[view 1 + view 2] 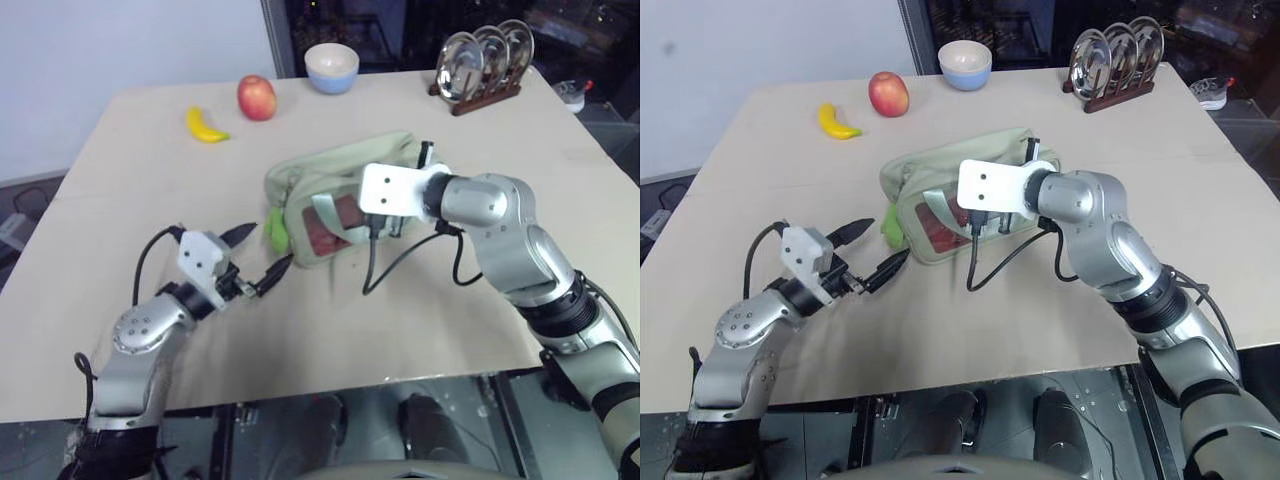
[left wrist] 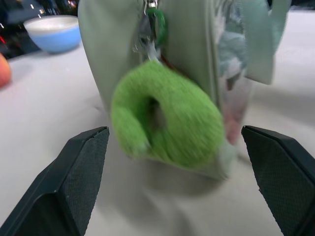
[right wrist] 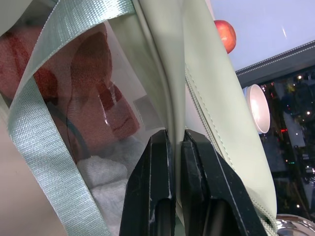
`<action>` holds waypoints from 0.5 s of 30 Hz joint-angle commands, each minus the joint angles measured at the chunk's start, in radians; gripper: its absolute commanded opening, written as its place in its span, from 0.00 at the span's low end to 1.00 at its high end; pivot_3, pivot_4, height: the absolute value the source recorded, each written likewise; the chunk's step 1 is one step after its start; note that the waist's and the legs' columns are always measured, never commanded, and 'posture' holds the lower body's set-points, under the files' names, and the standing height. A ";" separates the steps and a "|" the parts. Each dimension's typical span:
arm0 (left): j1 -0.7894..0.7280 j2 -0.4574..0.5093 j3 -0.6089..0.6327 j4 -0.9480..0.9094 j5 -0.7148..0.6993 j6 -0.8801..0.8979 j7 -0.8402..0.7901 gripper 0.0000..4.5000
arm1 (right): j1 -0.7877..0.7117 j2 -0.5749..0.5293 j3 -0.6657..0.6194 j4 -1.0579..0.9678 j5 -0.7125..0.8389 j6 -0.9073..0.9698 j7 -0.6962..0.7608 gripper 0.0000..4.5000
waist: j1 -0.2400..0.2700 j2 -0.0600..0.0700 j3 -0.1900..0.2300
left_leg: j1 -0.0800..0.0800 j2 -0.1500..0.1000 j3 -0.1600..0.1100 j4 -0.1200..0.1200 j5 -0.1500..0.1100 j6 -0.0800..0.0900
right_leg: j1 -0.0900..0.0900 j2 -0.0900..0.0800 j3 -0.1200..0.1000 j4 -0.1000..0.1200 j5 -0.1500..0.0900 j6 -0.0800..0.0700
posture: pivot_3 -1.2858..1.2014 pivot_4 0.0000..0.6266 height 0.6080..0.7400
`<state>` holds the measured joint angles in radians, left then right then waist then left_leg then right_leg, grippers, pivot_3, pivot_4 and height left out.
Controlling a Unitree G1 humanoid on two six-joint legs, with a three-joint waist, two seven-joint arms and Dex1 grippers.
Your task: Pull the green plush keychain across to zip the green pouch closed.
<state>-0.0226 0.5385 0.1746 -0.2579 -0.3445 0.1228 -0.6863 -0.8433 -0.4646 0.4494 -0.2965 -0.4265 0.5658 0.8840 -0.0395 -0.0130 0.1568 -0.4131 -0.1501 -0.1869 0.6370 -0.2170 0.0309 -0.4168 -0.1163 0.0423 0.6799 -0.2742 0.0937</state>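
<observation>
Centre frame, the right gripper (image 3: 177, 140) is clamped on the green pouch (image 1: 330, 175). The left gripper (image 1: 257, 252) gapes before the green plush keychain (image 2: 165, 118); zipping not begun.

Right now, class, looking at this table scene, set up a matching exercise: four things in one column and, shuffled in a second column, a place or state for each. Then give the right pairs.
Things:
1. green plush keychain
2. left pincer
3. right pincer
4. banana

Place or state:
A. shut on an edge of the green pouch
B. lying near the table's far edge, beside the apple
C. hanging from the zipper at the pouch's end
D. open, just short of the keychain

Pairs: 1-C, 2-D, 3-A, 4-B
</observation>
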 commanded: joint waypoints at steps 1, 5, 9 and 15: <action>-0.019 -0.016 -0.038 0.010 0.058 -0.048 0.024 0.85 | -0.013 0.006 -0.019 -0.028 0.002 0.005 -0.010 0.00 | 0.000 0.000 0.000 | 0.000 0.000 0.000 0.000 0.000 0.000 | 0.000 0.000 0.000 0.000 0.000 0.000 | 0.52 0.24 1.00; -0.011 -0.007 -0.046 0.010 0.101 -0.104 0.021 0.45 | -0.012 0.006 -0.018 -0.026 0.001 0.006 -0.010 0.00 | 0.001 0.000 0.000 | 0.000 0.000 0.000 0.000 0.000 0.000 | 0.000 0.000 0.000 0.000 0.000 0.000 | 0.52 0.24 1.00; -0.024 0.076 -0.003 0.022 0.178 -0.212 0.004 0.01 | -0.011 0.007 -0.015 -0.017 -0.003 0.002 -0.015 0.00 | 0.000 0.000 0.000 | 0.000 0.000 0.000 0.000 0.000 0.000 | 0.000 0.000 0.000 0.000 0.000 0.000 | 0.52 0.24 1.00; -0.156 0.306 0.038 0.078 0.201 -0.336 -0.131 0.00 | -0.020 0.027 -0.001 0.014 -0.006 -0.019 -0.033 0.00 | 0.003 0.000 0.000 | 0.000 0.000 -0.001 0.000 0.000 0.000 | 0.000 0.000 -0.001 0.000 0.000 0.000 | 0.52 0.24 1.00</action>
<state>-0.1485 0.8149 0.1900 -0.1828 -0.1408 -0.1719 -0.7836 -0.8435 -0.4470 0.4501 -0.2733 -0.4287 0.5617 0.8650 -0.0367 -0.0130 0.1569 -0.4132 -0.1503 -0.1878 0.6367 -0.2170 0.0308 -0.4169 -0.1163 0.0411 0.6795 -0.2741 0.0937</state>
